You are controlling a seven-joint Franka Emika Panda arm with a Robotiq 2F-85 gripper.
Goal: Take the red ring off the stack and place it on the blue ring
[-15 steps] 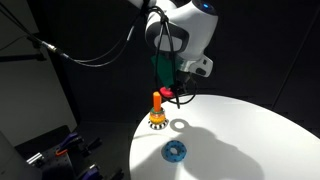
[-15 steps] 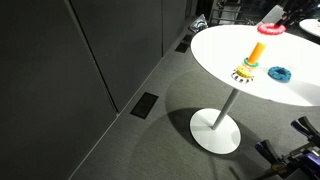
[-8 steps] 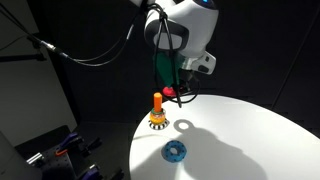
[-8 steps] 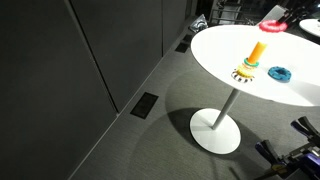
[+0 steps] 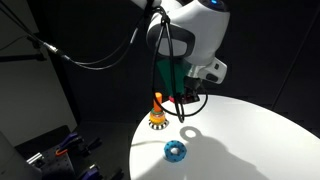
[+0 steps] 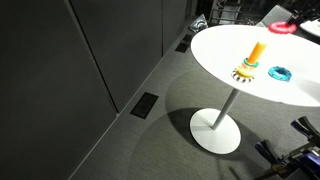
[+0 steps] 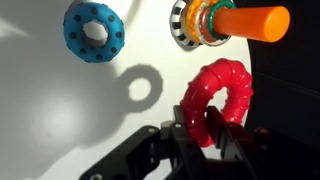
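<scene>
The dark two-finger gripper (image 7: 201, 138) is pinched on a thick, bright-red plastic ring (image 7: 220, 98). In the wrist view its fingers (image 7: 178, 135) press the lower arc of the red ring from both sides at the bottom centre of the frame.

The red ring hangs in the air, clear of the stack (image 7: 245, 20). This is a short orange plastic peg on a round black-and-pale checkered base, lying at the upper right of the wrist view. The ring's hoop-shaped shadow (image 7: 143, 85) falls on the white round table (image 7: 50, 110), between the stack and the flat light-blue plastic ring with a notched rim (image 7: 93, 30) at the upper left.

In an exterior view the gripper (image 5: 184, 97) holds the red ring (image 5: 185, 98) just right of the orange peg (image 5: 157, 103) and above the tabletop (image 5: 250, 130). The blue ring (image 5: 175, 150) lies lower in the frame, apart from both.

In an exterior view the red ring (image 6: 282, 28) sits at the upper right edge, above the stack (image 6: 255, 52) and the blue ring (image 6: 279, 72) on the table (image 6: 215, 45).
</scene>
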